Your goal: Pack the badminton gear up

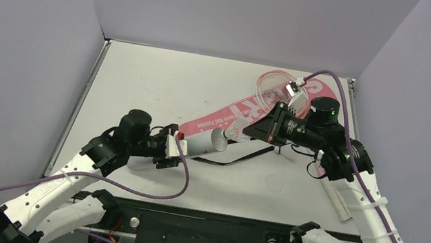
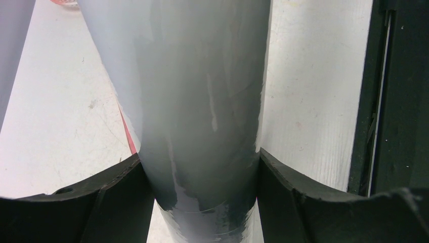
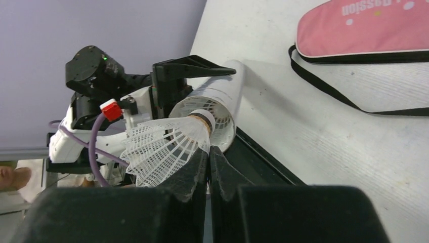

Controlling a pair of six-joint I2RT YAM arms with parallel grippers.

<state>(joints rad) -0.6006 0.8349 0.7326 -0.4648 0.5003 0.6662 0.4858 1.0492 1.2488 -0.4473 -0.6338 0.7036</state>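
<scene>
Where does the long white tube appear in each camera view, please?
Top external: the long white tube lies centre, slanting, its middle in the left gripper.
Left wrist: the tube fills the middle, rising between the fingers.
Right wrist: centre-left, its open mouth facing the camera, a white mesh shuttlecock in the right gripper before it.
Shared landmark: the left gripper round the tube.

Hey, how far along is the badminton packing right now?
A shuttlecock is already in the tube. In hand: the left gripper holds the long white tube while the right gripper pinches a white mesh shuttlecock, cork first, at its mouth. Remaining: the pink SPORT racket cover, a racket head showing at its far end.
</scene>
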